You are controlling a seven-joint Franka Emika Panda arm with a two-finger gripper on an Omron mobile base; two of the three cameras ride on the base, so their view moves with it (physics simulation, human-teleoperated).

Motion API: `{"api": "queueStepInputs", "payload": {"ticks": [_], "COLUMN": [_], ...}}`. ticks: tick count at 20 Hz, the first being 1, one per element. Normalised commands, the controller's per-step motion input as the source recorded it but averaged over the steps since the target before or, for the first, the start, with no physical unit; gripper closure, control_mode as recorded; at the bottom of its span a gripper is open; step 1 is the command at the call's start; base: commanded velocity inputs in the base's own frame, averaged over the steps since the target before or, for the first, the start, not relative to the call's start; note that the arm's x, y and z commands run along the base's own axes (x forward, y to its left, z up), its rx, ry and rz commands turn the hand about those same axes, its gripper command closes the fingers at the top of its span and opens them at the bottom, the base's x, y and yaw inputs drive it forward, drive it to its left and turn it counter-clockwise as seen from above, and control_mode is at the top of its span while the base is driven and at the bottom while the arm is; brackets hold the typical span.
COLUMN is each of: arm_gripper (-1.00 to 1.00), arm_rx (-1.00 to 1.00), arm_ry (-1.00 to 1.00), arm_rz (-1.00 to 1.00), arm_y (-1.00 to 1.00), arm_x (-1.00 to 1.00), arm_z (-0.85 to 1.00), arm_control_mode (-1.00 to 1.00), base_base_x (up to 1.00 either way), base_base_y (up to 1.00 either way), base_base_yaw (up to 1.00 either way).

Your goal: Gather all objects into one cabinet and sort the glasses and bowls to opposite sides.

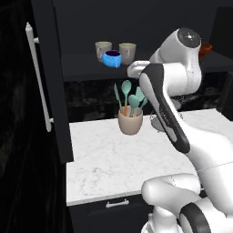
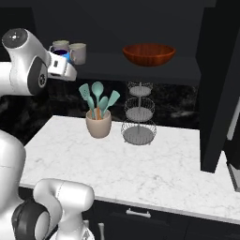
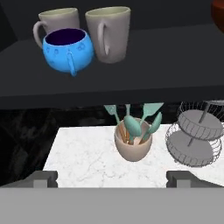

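- Far left, the black cabinet door (image 1: pixel 48 82) stands open, its long white bar handle (image 1: pixel 38 77) running top to bottom.
- Inside the cabinet, a dark shelf (image 3: pixel 144 74) runs left to right above the counter.
- On the left part of the shelf stand two grey-beige cups: the left cup (image 3: pixel 57 22) and the right cup (image 3: pixel 109 33), close together.
- The blue bowl (image 3: pixel 68 49) sits just in front of the left cup, nearer me, and close beside the right cup; I cannot tell if they touch.
- My gripper (image 3: pixel 111 177) hangs in the air in front of the shelf, apart from the cups and blue bowl. Its two fingertips sit wide apart with nothing between them.
- Below the shelf, on the white marble counter (image 1: pixel 104 159), a beige pot (image 1: pixel 130 120) holds teal spoons (image 1: pixel 129 95).
- Right of the pot, a tiered wire basket (image 2: pixel 138 117) stands on the counter, against the dark back wall.
- On the right part of the shelf, well apart from the cups, rests the wide red-brown bowl (image 2: pixel 149 54).
- At the counter's near edge, a dark drawer carries a short silver handle (image 1: pixel 117 203).
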Motion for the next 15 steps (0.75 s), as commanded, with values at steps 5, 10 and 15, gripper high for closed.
{"api": "queueStepInputs", "payload": {"ticks": [5,10,15], "arm_gripper": [-1.00,-1.00,-1.00], "arm_rx": [0.01,0.00,0.00], "arm_ry": [0.00,0.00,0.00], "arm_rz": [-0.06,-0.08,-0.06], "arm_y": [-0.45,-0.25,-0.25], "arm_x": [-1.00,-1.00,-0.98], "arm_z": [0.04,0.00,0.00], "arm_control_mode": [-1.00,-1.00,-1.00], "base_base_x": [0.00,0.00,0.00], "base_base_y": [0.00,0.00,0.00], "base_base_yaw": [0.00,0.00,0.00]}}
